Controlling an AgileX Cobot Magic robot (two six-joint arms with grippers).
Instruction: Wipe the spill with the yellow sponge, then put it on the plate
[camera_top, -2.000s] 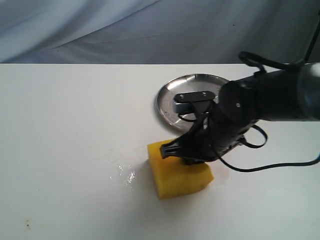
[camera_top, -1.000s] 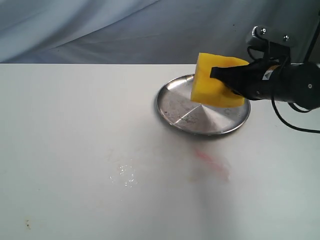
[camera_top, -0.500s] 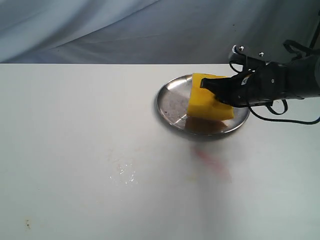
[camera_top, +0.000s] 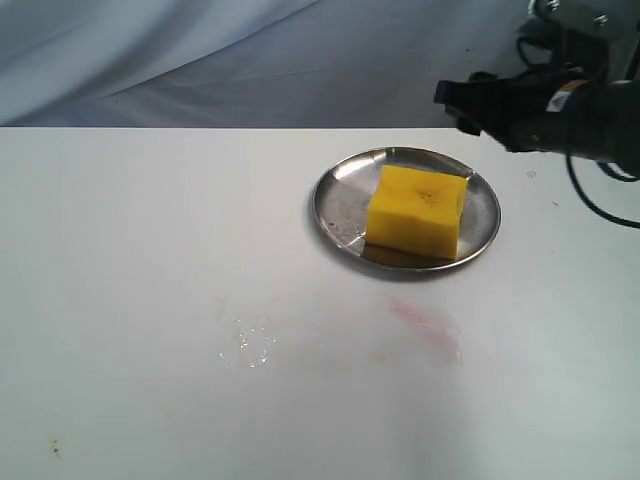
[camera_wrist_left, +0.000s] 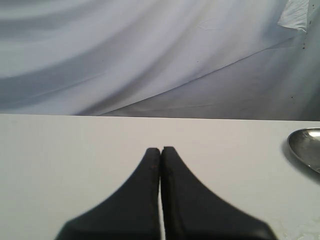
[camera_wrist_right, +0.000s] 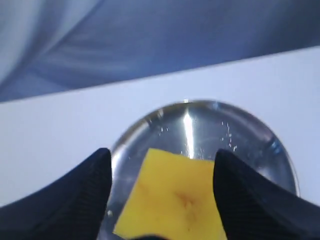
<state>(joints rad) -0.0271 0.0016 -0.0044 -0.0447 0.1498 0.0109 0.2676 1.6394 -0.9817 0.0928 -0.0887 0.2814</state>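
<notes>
The white table (camera_top: 120, 250) carries everything. Toward its far right side sits the plate (camera_top: 343, 212), and the yellow sponge (camera_top: 418, 210) lies flat inside it, towards the right of the dish, one corner close to the rim. The sponge looks light, soft and squashy, probably damp, so it should yield under a squeeze. If it needs lifting again, its two upright side faces are the place to pinch, coming from above to clear the shiny, likely slippery rim. The right gripper (camera_wrist_right: 161, 159) hangs high up, to the right of the plate, spread open and empty. The left gripper (camera_wrist_left: 160, 150) is closed on nothing, well above bare table. A pink smear (camera_top: 425, 328) and faint wet glints (camera_top: 250, 345) mark the table nearer the front; nothing blocks the plate.
</notes>
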